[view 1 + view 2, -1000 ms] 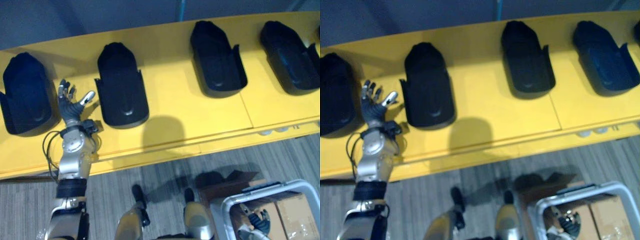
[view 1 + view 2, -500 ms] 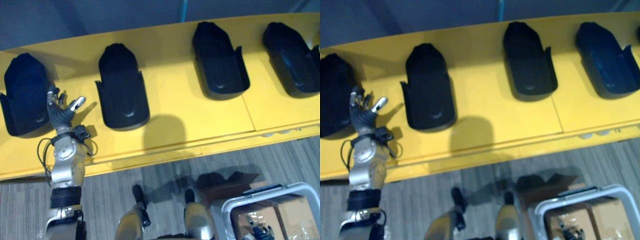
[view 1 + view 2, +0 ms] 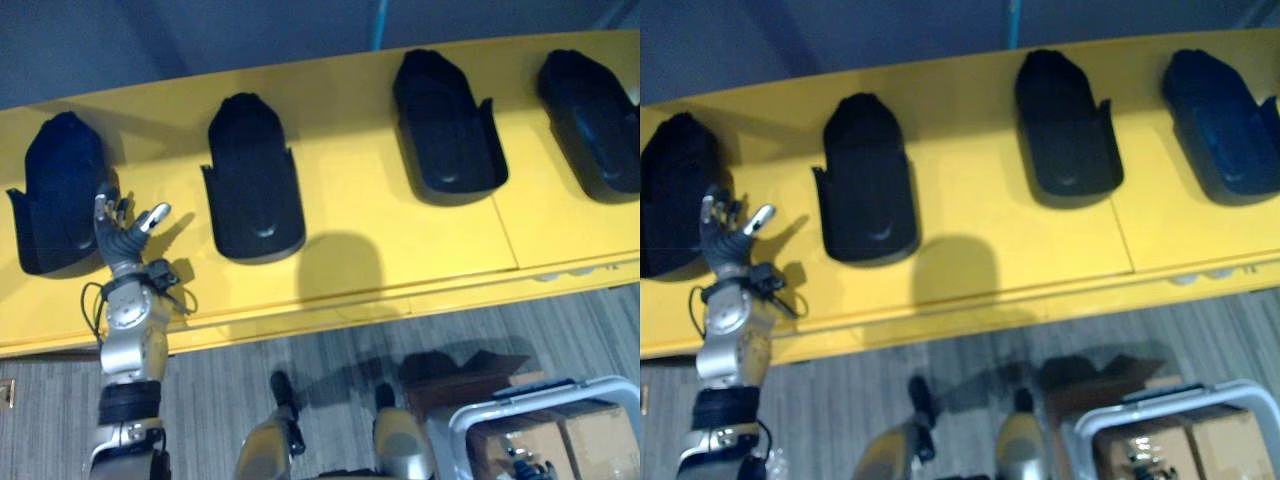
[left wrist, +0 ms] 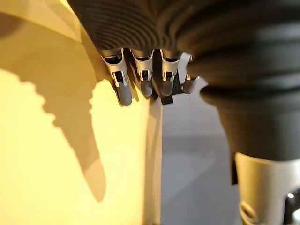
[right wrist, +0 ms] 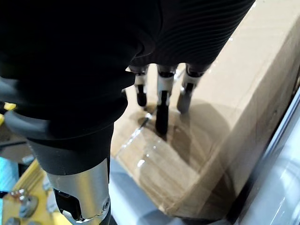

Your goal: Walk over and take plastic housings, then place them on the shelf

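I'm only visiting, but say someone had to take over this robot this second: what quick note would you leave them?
Left hand: open, empty, over the yellow shelf beside the leftmost housing.
Right hand: open, empty, low over a cardboard box inside the white-rimmed bin.
Done: four black housings lie in a row on the shelf, the other three at and.
Left: neither hand carries a housing; whether more wait to be fetched can't be told.
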You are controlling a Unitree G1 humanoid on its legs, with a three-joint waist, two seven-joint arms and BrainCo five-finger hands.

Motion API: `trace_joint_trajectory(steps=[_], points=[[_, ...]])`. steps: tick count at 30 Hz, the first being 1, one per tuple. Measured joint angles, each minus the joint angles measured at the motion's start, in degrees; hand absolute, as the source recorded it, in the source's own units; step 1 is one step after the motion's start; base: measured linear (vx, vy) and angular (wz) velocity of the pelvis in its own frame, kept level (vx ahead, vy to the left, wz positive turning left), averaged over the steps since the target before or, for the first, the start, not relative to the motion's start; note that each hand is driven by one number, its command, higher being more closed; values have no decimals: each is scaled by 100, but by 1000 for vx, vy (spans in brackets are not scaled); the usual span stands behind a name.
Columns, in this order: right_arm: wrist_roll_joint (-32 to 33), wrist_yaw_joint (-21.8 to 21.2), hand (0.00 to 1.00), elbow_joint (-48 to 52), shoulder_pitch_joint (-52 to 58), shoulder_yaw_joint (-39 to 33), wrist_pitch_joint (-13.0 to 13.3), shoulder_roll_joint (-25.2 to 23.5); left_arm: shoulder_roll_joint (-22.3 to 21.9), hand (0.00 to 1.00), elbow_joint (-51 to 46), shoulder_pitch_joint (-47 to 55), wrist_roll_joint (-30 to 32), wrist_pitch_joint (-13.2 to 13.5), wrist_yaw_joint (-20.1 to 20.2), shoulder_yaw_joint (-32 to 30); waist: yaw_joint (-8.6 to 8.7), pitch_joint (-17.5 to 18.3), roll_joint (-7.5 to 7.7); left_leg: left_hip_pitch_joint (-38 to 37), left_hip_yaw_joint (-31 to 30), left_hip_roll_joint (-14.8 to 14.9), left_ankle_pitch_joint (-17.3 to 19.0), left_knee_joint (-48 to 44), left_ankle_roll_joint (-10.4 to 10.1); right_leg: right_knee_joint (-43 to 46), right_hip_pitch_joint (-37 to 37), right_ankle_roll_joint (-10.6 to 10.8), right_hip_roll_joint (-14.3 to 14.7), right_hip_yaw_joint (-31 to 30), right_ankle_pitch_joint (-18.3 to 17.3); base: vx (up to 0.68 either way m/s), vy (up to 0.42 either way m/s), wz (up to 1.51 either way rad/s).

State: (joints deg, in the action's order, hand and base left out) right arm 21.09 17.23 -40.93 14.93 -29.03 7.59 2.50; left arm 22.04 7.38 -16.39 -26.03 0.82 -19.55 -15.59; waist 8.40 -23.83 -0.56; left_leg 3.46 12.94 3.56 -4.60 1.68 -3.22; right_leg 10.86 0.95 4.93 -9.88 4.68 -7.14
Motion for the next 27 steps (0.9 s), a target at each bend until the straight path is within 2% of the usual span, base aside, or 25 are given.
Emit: trace_joint_trajectory(steps=[8,27], points=[[-6,1,0,-4,54,-134,-1,43,0,0,-54,122,-44,0,38,0,-34,60,-105,37,-61,-8,-15,-8,-14,2,0,0,1,21,0,-2,2,2],[-7,-2,0,-116,57,-181,-10,98,3,0,-189,249,-44,-1,174,-1,-131,64,-113,60,-121,-13,-108,-10,-40,-18,22,1,2,135,-12,-3,-1,2]])
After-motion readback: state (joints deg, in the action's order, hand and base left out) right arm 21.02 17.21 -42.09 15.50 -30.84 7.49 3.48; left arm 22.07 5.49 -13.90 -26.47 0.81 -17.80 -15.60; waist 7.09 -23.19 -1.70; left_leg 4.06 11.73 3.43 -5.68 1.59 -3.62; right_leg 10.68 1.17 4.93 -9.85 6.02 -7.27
